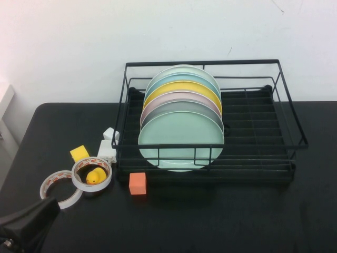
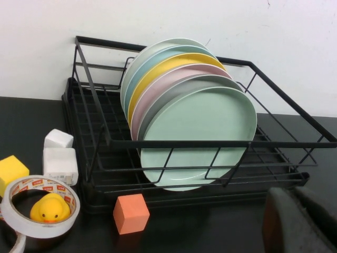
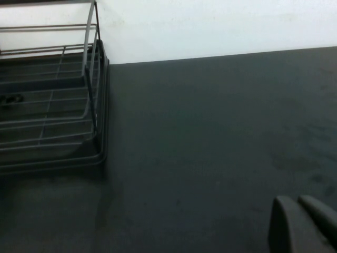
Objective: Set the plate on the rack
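The pale mint-green plate (image 1: 181,138) stands upright at the front of a row of several plates in the left half of the black wire rack (image 1: 293,143). It also shows in the left wrist view (image 2: 202,134), inside the rack (image 2: 287,143). My left gripper (image 1: 46,206) is at the table's near left corner, apart from the rack; its fingers (image 2: 295,211) lie together with nothing between them. My right gripper (image 3: 301,204) is out of the high view. It hangs shut and empty over bare table to the right of the rack's end (image 3: 98,105).
Behind the mint plate stand grey, pink, yellow, teal and pale plates (image 1: 181,89). Left of the rack lie two tape rolls (image 1: 62,187), a yellow duck (image 1: 96,176) inside one, a yellow cube (image 1: 79,153) and white blocks (image 1: 108,150); an orange cube (image 1: 137,183) lies in front of the rack's left end.
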Controlling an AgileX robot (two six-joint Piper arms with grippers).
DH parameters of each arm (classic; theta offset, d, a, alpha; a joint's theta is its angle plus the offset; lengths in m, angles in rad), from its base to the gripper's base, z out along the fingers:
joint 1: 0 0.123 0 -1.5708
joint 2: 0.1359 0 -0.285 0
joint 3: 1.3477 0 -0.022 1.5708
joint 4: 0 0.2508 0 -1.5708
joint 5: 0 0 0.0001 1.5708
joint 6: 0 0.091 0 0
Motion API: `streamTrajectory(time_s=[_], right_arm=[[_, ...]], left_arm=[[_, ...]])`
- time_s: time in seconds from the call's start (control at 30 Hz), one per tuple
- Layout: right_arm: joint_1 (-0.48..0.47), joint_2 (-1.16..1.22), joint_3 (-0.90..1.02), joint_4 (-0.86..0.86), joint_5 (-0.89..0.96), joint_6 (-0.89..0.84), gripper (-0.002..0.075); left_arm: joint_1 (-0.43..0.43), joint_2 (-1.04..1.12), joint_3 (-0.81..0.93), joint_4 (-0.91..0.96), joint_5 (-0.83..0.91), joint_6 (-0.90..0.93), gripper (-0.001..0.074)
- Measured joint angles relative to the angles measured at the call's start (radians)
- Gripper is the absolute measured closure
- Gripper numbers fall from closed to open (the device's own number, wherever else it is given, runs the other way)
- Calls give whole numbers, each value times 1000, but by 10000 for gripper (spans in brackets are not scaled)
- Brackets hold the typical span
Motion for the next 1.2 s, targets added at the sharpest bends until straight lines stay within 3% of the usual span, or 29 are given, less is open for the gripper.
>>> streamTrajectory(time_s=[0.77,0.87,0.93,1.03,1.2], right_arm=[[0,0,0,0,0,-4,726],[0,0,0,0,0,-4,726],[0,0,0,0,0,-4,726],[0,0,0,0,0,-4,726],[0,0,0,0,0,-4,726]], left_arm=[[0,0,2,0,-29,0,737],[0,0,18,1,-71,-94,737],[0,0,41,94,-111,-251,737],[22,0,98,386,-137,-494,737],[158,-29,193,891,-39,-945,737]])
